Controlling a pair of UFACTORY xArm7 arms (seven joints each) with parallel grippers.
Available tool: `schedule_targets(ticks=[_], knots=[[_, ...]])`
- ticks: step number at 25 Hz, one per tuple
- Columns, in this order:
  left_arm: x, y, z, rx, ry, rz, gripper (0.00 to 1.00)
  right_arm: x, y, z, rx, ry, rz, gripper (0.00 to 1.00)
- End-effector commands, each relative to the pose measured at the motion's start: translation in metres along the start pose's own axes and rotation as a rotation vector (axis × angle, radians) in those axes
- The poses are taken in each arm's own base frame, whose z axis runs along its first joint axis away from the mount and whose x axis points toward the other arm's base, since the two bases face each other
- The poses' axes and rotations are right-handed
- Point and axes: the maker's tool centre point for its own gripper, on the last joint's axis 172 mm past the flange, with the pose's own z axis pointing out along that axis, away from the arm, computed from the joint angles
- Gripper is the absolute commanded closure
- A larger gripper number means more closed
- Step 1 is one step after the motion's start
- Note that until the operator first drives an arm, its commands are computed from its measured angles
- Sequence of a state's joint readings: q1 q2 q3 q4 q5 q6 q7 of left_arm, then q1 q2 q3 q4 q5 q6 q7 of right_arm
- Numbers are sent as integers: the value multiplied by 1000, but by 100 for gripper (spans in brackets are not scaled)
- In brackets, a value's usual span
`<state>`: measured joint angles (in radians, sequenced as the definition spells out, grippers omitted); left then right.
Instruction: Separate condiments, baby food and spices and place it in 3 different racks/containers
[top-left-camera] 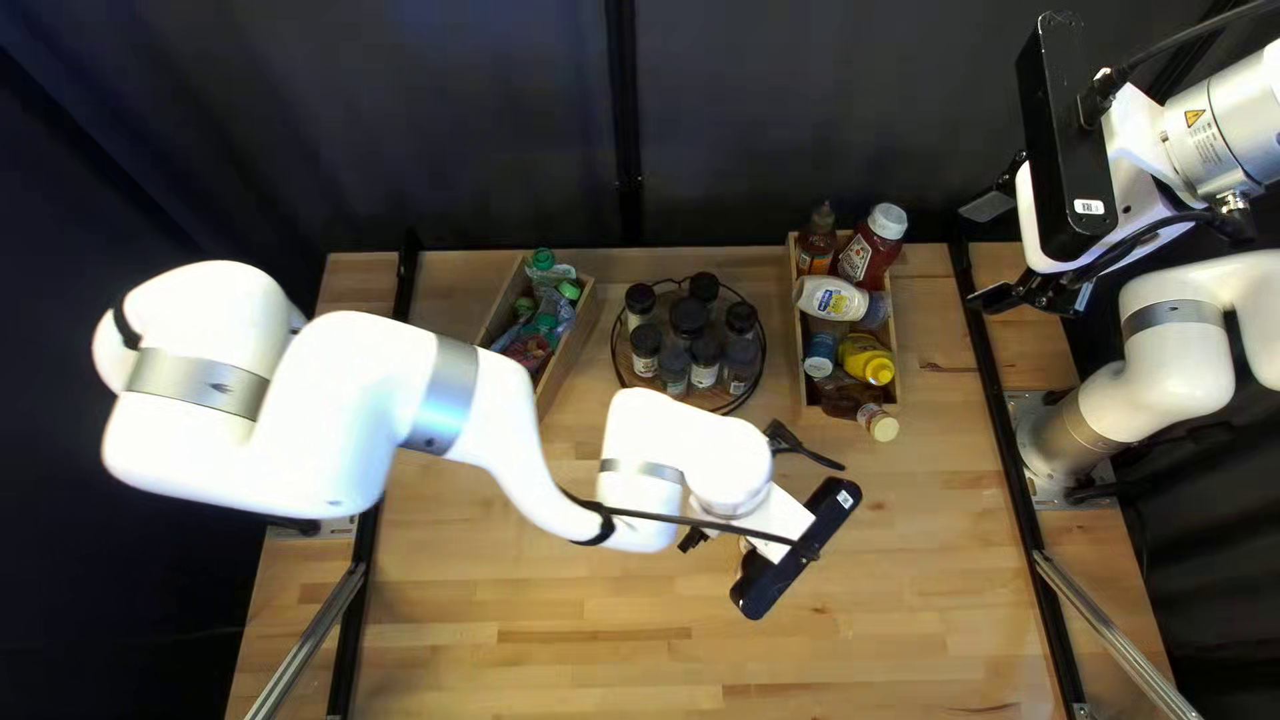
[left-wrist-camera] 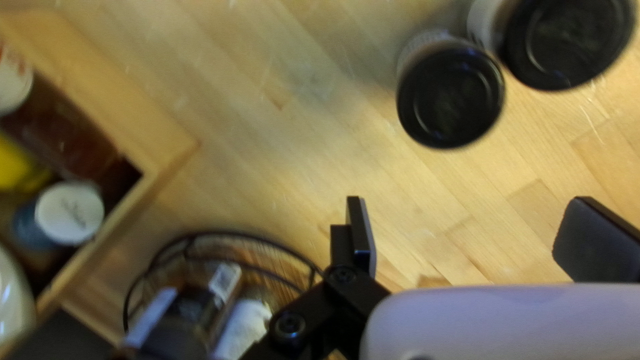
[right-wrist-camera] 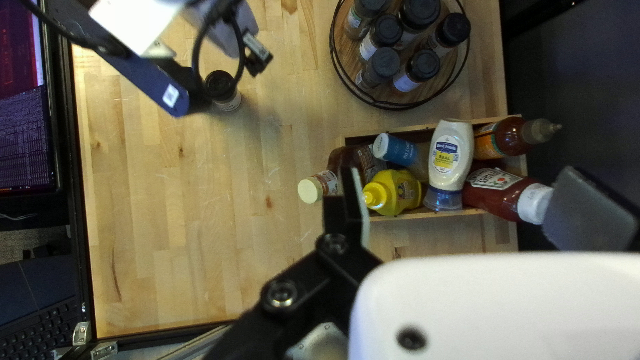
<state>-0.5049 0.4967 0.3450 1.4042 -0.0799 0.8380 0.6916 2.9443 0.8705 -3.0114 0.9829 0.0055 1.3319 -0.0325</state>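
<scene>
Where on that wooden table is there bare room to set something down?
In the top left view, the pale wooden table is bare between the wooden box of sauce bottles and the near edge, right of my left gripper. It's crowded in that box, on the round wire-rimmed tray of black-lidded jars, and just ahead of that gripper, where two more jars stand.

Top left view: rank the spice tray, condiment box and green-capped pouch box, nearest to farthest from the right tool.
1. Condiment box, right of the tray.
2. Spice tray, in the middle.
3. Pouch box, left of the tray.
</scene>
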Motion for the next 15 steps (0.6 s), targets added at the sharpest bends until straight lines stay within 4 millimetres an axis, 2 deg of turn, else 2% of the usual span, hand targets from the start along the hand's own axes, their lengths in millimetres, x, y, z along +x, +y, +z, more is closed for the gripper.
schedule_targets(ticks=[1, 6, 11, 12, 13, 14, 15], knots=[[17, 4, 8, -26, 20, 37, 0, 0, 0, 0, 0, 0, 0, 0], [29, 3, 13, -37, 25, 61, 0, 0, 0, 0, 0, 0, 0, 0], [29, 1, 12, -38, 30, 71, 0, 0, 0, 0, 0, 0, 0, 0], [28, 0, 11, -38, 31, 72, 4, 0, 0, 0, 0, 0, 0, 0], [28, 0, 11, -38, 31, 72, 14, 0, 0, 0, 0, 0, 0, 0], [27, -1, 11, -38, 31, 72, 67, 0, 0, 0, 0, 0, 0, 0], [28, -1, 11, -38, 32, 72, 93, 0, 0, 0, 0, 0, 0, 0]])
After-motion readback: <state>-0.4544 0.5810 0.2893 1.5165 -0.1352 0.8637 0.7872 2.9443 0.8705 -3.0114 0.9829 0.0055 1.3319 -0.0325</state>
